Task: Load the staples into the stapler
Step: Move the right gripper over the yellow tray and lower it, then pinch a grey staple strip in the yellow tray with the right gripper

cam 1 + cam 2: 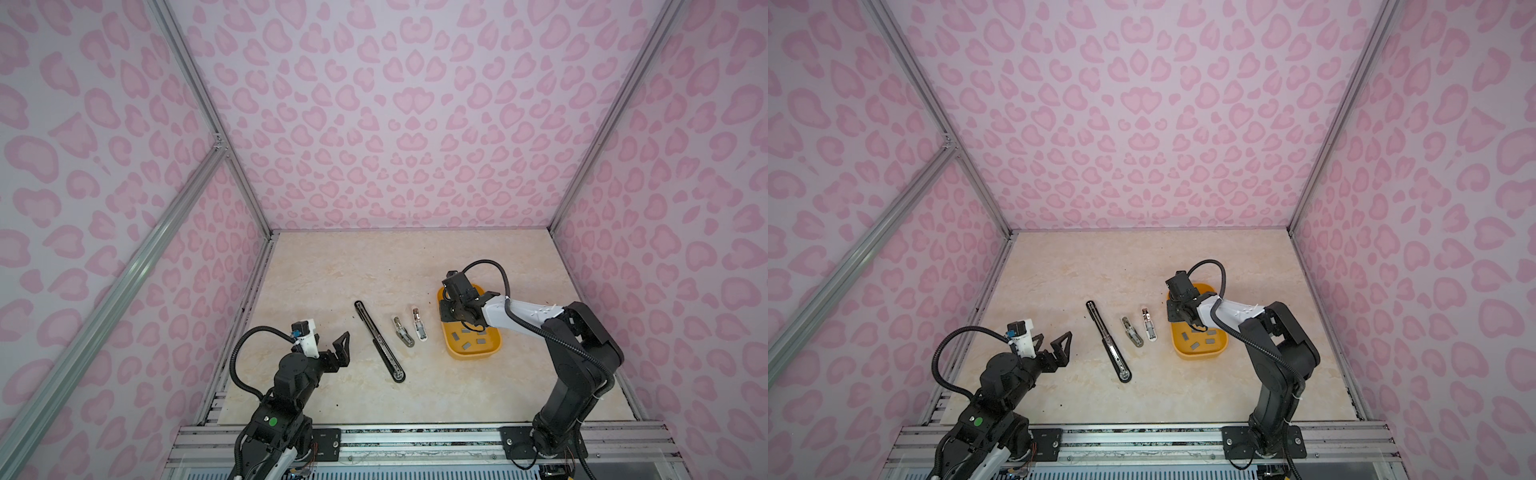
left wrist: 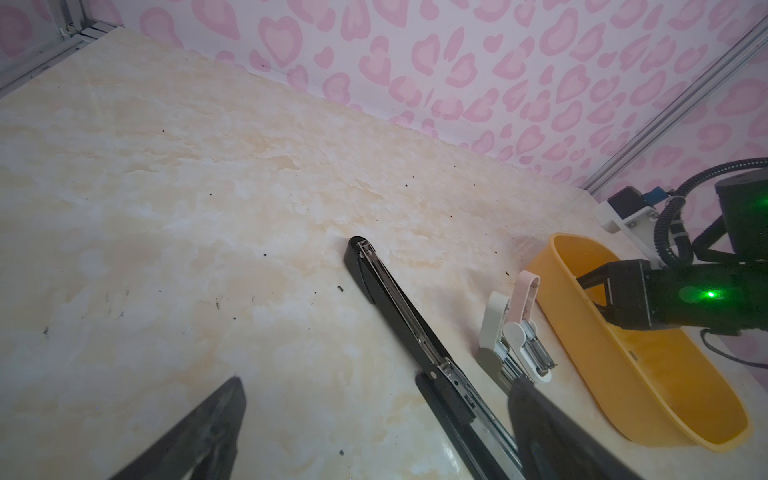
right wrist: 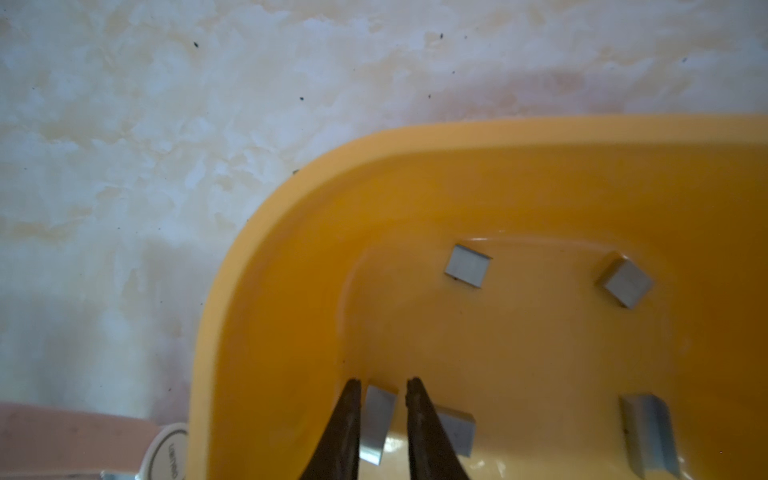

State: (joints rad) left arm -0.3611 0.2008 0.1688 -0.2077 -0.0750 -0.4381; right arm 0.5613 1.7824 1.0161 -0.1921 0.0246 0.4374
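Since the staples (image 3: 379,415) are short strips of thin grey metal, we judge them to be very light, stiff along their length and smooth enough to slide on glossy plastic. We also expect a strip to snap into smaller pieces if it is bent or pinched at one end. All the strips we can see lie loose on the floor of the orange tray (image 3: 266,257), which sits on the desk (image 1: 332,270) just beside the two small staplers (image 1: 403,331) (image 1: 419,326). The long black stapler (image 1: 379,340) lies further towards the left arm. In the right wrist view, the right hand (image 3: 381,384) reaches down into the tray with its fingers narrowly apart, one on each side of a single strip. A sliver of tray shows on each side, so we take it that nothing is gripped yet. Another strip (image 3: 455,430) lies just beside the outer finger and could be nudged. We would hold the chosen strip across its narrow width, on its two long side faces and near the middle, squeezing only enough to lift it. Because it lies flat, the fingertips probably have to touch the tray floor to catch it. The left hand (image 1: 1054,336) hovers above the desk near the black stapler, spread as wide as it goes and empty.
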